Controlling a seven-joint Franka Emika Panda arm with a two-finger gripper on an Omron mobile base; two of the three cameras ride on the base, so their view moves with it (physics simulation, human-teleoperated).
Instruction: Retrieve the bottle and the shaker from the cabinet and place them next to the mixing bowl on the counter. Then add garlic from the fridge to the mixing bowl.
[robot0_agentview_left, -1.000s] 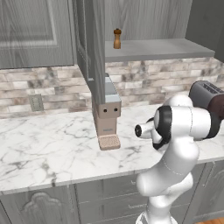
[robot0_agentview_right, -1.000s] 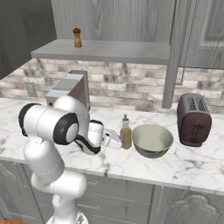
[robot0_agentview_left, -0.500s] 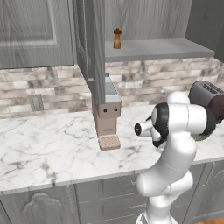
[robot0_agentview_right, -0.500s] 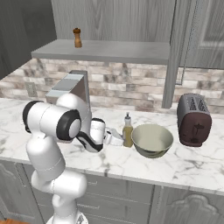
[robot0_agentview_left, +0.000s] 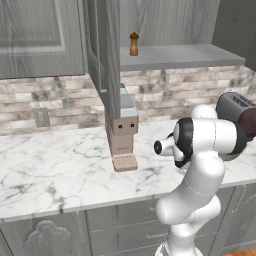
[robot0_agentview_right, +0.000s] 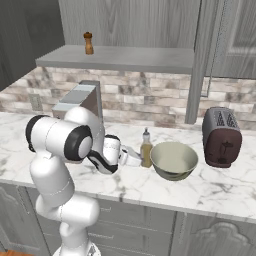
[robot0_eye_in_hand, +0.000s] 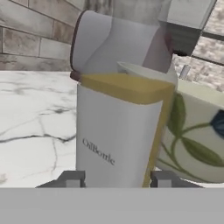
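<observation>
So your bottle (robot0_agentview_right: 145, 150) is standing upright on the counter (robot0_agentview_right: 210, 195), right up against the left side of the mixing bowl (robot0_agentview_right: 174, 160). From the right base view you can't tell whether they touch. The claw (robot0_agentview_right: 137, 159) sits on the bottle's far side from the bowl, low down, and the white wrist hides most of it.

In the hand view the bottle (robot0_eye_in_hand: 116, 131) is cut off at the top, and the bowl (robot0_eye_in_hand: 192, 131) peeks out behind it. The claw (robot0_eye_in_hand: 116, 179) has one tip on each side of the bottle's base, but honestly you can't tell if it's squeezing or just loose around it.

The shaker (robot0_agentview_right: 88, 43) is up on the cabinet shelf (robot0_agentview_right: 120, 59), well above and left of the bowl. The toaster (robot0_agentview_right: 221, 136) is just right of the bowl.
</observation>
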